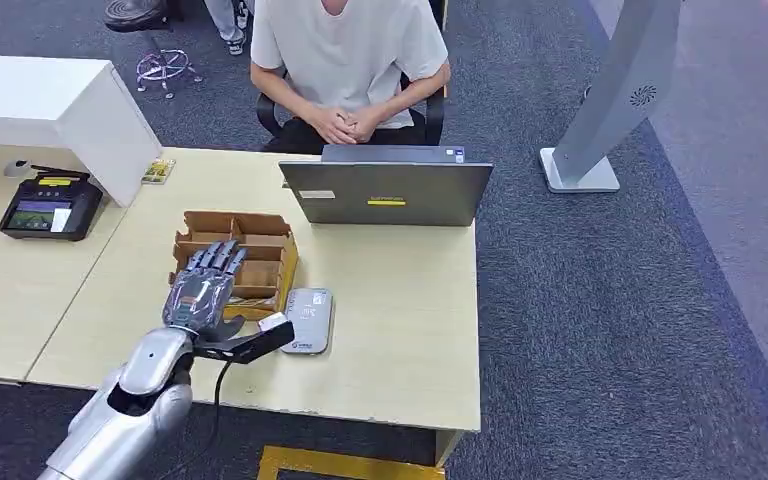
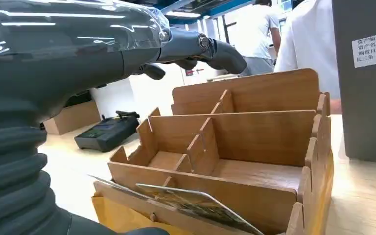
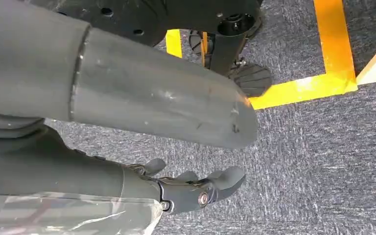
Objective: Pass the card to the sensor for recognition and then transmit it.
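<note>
The left hand (image 1: pixel 203 288) hovers, fingers spread and holding nothing, over the rack (image 1: pixel 250 255) on the worktop (image 1: pixel 400 330), where the card (image 2: pixel 196 204) leans in the front slot. Thin, stiff and likely slick, it offers only its raised edge; the sensor (image 1: pixel 307 320) lies just beside. The right hand (image 3: pixel 196 188) hangs open.

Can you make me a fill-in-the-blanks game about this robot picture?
1. The left hand hovers over the wooden ____.
2. The grey sensor lies on the table beside the box, on the side away from the black ____.
3. The person sits behind the ____.
4. The right hand hangs over the ____.

Missing words: box; terminal; laptop; carpet
</note>
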